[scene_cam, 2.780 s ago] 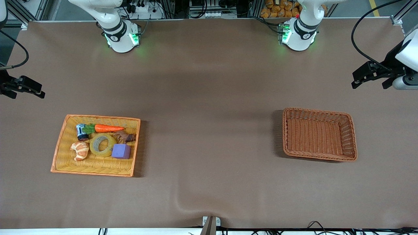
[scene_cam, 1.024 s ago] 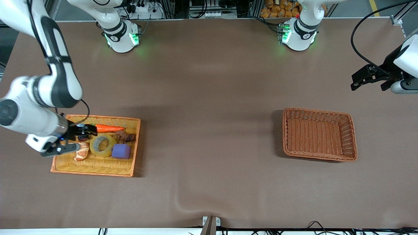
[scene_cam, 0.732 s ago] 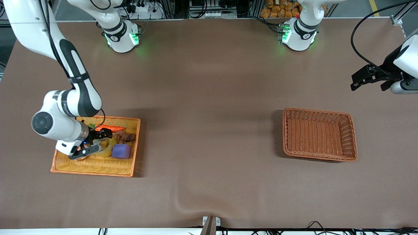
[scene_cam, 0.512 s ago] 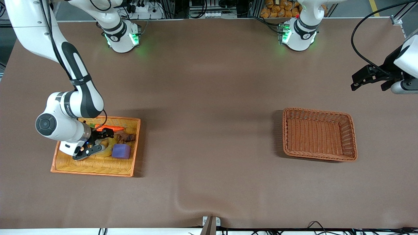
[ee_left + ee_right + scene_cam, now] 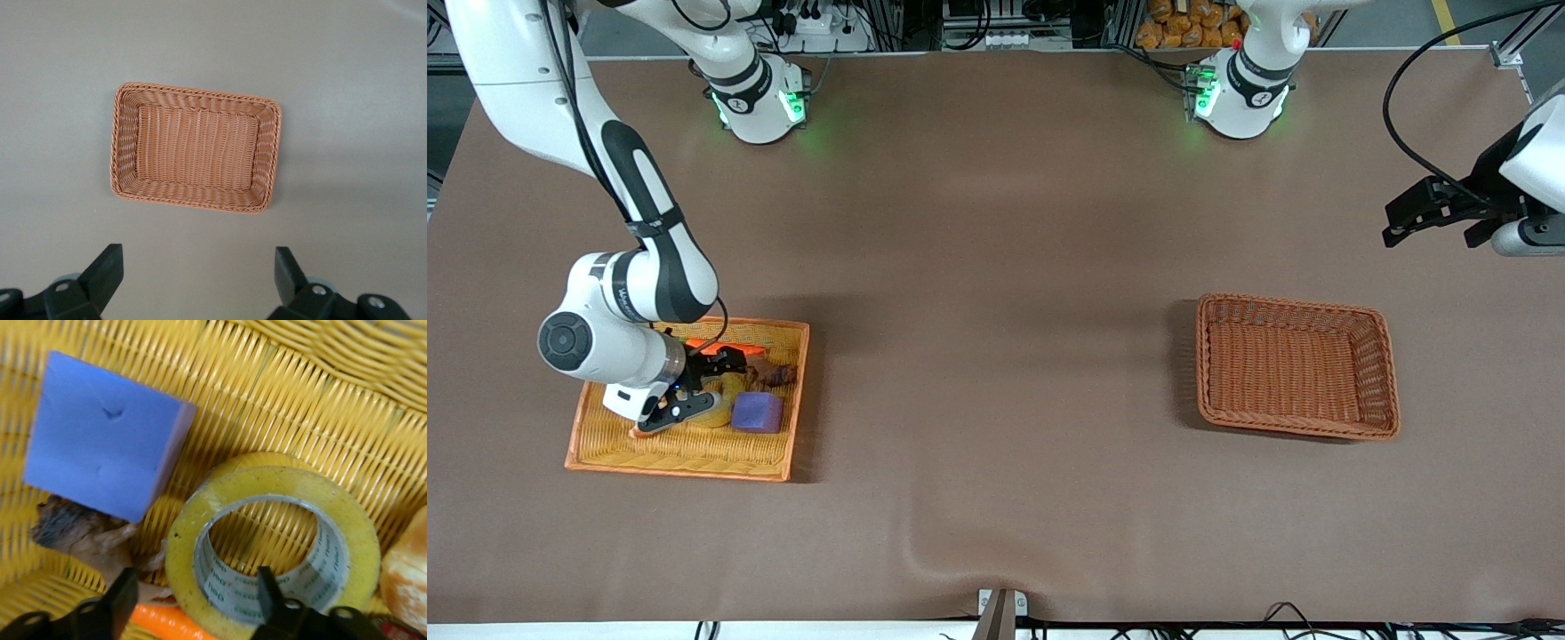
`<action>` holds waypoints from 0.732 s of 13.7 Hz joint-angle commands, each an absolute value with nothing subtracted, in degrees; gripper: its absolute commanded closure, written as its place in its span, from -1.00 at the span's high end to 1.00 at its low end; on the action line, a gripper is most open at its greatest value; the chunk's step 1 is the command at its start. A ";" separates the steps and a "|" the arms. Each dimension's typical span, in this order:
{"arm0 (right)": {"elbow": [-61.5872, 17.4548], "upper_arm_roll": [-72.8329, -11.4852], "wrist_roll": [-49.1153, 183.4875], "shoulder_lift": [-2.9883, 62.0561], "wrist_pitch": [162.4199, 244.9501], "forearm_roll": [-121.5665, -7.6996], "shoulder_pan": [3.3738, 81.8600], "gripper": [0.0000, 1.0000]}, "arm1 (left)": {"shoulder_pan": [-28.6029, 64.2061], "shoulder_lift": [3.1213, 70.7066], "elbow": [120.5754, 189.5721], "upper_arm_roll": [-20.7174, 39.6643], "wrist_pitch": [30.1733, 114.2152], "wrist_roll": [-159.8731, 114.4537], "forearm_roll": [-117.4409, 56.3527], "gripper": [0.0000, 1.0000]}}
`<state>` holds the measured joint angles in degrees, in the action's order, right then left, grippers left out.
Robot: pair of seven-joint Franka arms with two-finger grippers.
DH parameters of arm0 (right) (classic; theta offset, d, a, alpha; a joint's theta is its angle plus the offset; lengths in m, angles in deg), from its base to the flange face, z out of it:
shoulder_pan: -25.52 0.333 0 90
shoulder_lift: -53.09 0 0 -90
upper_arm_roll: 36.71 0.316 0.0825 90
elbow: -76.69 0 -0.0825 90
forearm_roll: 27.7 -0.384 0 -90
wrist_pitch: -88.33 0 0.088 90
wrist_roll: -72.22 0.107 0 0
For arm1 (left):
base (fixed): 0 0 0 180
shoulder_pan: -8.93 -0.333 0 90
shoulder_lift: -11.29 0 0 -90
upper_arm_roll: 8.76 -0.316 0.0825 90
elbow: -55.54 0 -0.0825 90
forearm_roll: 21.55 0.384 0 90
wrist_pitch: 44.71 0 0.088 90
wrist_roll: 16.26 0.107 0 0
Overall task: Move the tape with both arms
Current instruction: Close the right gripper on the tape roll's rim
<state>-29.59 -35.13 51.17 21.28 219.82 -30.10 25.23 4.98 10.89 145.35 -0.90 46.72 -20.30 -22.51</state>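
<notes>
The tape (image 5: 347,540), a yellowish ring, lies flat in the yellow basket (image 5: 685,467) beside the purple cube (image 5: 100,440). In the front view only an edge of the tape (image 5: 717,416) shows past my right gripper (image 5: 698,388). My right gripper (image 5: 197,597) is open and low over the tape. One finger (image 5: 270,593) is in the tape's hole and the other (image 5: 123,600) is outside the ring. My left gripper (image 5: 1409,218) is open and empty, up in the air at the left arm's end of the table. It also shows in the left wrist view (image 5: 198,267).
The yellow basket also holds a carrot (image 5: 160,623), a brown rough piece (image 5: 87,533), a croissant (image 5: 407,580) and the purple cube (image 5: 757,412). An empty brown wicker basket (image 5: 1294,428) stands toward the left arm's end and also shows in the left wrist view (image 5: 193,200).
My right arm has swung in from the table's end over the yellow basket and brought its open gripper down onto the tape. The left arm has barely moved.
</notes>
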 commanded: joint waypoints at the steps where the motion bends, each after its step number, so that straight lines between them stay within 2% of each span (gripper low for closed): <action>1: -29.22 -35.04 50.16 20.12 220.61 -31.48 25.51 -0.34 | 4.44 11.20 144.39 -0.77 45.73 -18.81 -23.05 1.00; 2: -28.95 -34.95 50.85 21.00 219.91 -31.48 26.21 -0.94 | 4.53 11.55 144.39 -0.77 45.73 -18.81 -23.05 1.00; 5: -23.70 -35.13 54.99 22.76 210.44 -30.69 27.80 -1.00 | 4.53 11.64 144.31 -0.77 45.73 -18.63 -23.05 1.00; 9: -22.46 -35.13 54.55 23.55 209.00 -29.03 27.71 -1.00 | 4.44 11.64 144.31 -0.77 45.73 -18.63 -23.31 1.00; 10: -21.40 -35.13 54.64 24.95 206.57 -28.06 27.80 -1.00 | 4.44 11.64 144.31 -0.77 45.73 -18.63 -23.31 1.00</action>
